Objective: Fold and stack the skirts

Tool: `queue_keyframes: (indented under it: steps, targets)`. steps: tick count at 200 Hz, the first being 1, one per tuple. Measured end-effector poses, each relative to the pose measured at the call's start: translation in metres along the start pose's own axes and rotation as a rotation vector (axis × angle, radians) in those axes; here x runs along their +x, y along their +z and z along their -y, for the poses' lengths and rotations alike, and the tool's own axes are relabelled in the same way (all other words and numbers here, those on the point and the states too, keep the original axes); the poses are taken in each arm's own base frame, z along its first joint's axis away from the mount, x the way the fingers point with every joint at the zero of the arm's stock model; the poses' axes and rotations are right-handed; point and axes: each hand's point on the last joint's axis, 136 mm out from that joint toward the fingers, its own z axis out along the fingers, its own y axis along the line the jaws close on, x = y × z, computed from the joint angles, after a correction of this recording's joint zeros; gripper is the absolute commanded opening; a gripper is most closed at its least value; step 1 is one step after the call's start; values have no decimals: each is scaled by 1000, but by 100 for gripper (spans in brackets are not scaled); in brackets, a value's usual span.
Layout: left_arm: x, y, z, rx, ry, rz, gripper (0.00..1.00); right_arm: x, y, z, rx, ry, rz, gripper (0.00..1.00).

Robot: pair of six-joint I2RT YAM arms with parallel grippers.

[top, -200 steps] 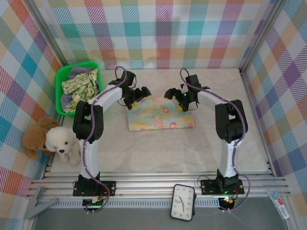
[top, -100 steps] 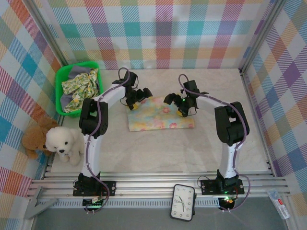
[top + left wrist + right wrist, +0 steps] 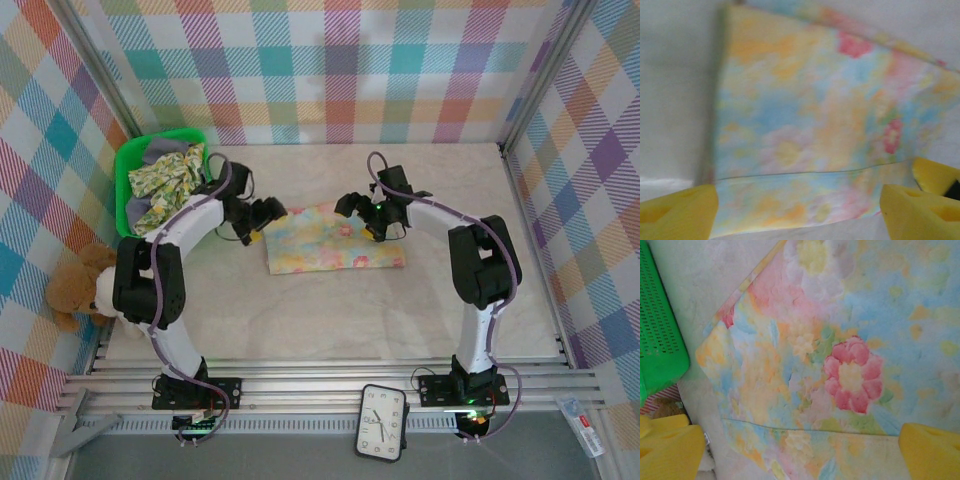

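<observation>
While both sets of jaws are standing wide and gripping nothing, I am judging the left gripper (image 3: 262, 220) and right gripper (image 3: 360, 218) to be hovering at the far corners of the folded pastel floral cloth skirt (image 3: 335, 245), lying flat mid-workspace, ready for another fold, and the green plastic basket (image 3: 128, 160) at far left is holding a crumpled yellow-green floral skirt (image 3: 172, 180) and a grey-lavender skirt (image 3: 160, 150).

Pastel skirt (image 3: 805, 130) blurred ahead of left jaws, cropped at rt edge. Green basket (image 3: 660, 340) cut off left of right jaws.
</observation>
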Motion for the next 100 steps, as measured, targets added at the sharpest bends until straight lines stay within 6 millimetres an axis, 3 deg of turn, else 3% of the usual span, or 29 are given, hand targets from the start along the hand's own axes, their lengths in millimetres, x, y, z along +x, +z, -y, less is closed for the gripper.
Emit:
queue_keyframes:
  steps: [24, 66, 100]
  targets:
    - [13, 10, -27, -12, -32, -64, 72, 1, 1, 1, 14, 4, -9, 99]
    - [22, 20, -27, 35, 10, -103, 66, 2, 4, 12, 62, 9, -16, 99]
    - [26, 41, -32, 58, 11, -144, 65, 4, 8, 19, 78, 19, -24, 99]
